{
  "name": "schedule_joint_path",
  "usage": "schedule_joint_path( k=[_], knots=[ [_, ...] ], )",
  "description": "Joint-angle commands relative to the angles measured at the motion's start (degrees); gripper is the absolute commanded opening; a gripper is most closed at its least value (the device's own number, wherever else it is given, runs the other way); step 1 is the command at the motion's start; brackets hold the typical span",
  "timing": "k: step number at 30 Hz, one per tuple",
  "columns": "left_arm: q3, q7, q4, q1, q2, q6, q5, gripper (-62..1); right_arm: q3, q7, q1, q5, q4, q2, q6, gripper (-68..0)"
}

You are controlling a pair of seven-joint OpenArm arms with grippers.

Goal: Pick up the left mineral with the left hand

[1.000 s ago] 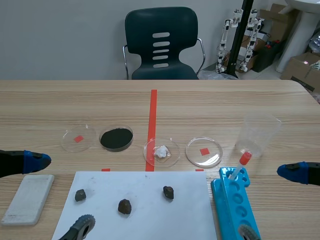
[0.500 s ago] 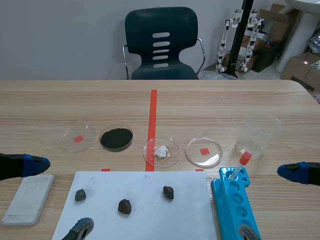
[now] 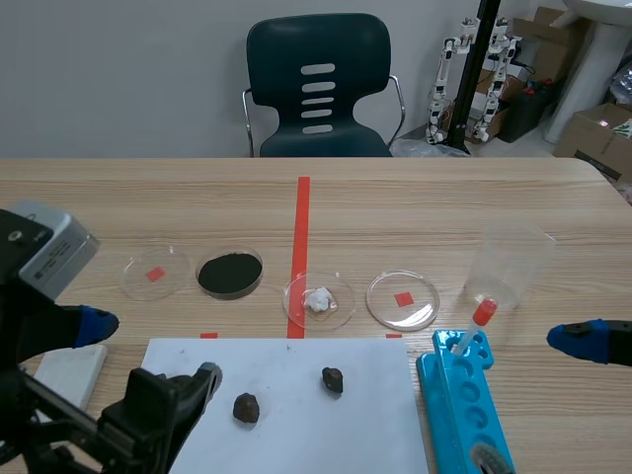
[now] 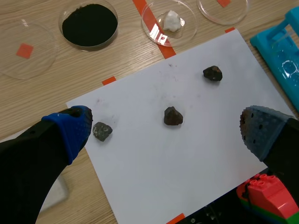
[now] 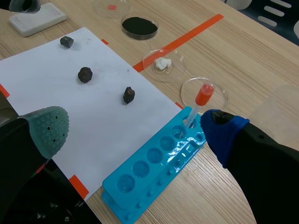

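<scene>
Three dark minerals lie on a white sheet of paper (image 4: pixel 187 154). In the left wrist view the left mineral (image 4: pixel 102 131) sits just beside my blue-padded finger (image 4: pixel 70 128), the middle mineral (image 4: pixel 173 116) lies between the fingers, and the right mineral (image 4: pixel 212 73) is farther ahead. My left gripper (image 4: pixel 164 122) hangs open above the paper, holding nothing. In the scene view the left gripper (image 3: pixel 148 351) hides the left mineral; the middle mineral (image 3: pixel 246 408) and right mineral (image 3: pixel 333 379) show. My right gripper (image 5: pixel 133 126) is open and empty, above the table's right side (image 3: pixel 578 341).
Beyond the paper stand an empty dish (image 3: pixel 155 273), a dish of black powder (image 3: pixel 229 273), a dish with a white lump (image 3: pixel 319 300) and another empty dish (image 3: pixel 403 299). A blue tube rack (image 3: pixel 464 405) with a red-capped tube (image 3: pixel 482 314), a clear beaker (image 3: pixel 509 265) and a white block (image 3: pixel 64 365) flank the paper.
My left arm has come down and swung in over the paper's left part, now covering the left mineral in the scene view. The right arm has not moved.
</scene>
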Motion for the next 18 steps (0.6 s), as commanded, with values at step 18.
schedule_joint_path(
  k=[18],
  knots=[
    [11.1,29.0,-2.4,-22.7,3.2,31.1,-6.5,1.4,0.0,0.6,0.3,0.4,0.3,0.0,0.0,-8.8]
  ],
)
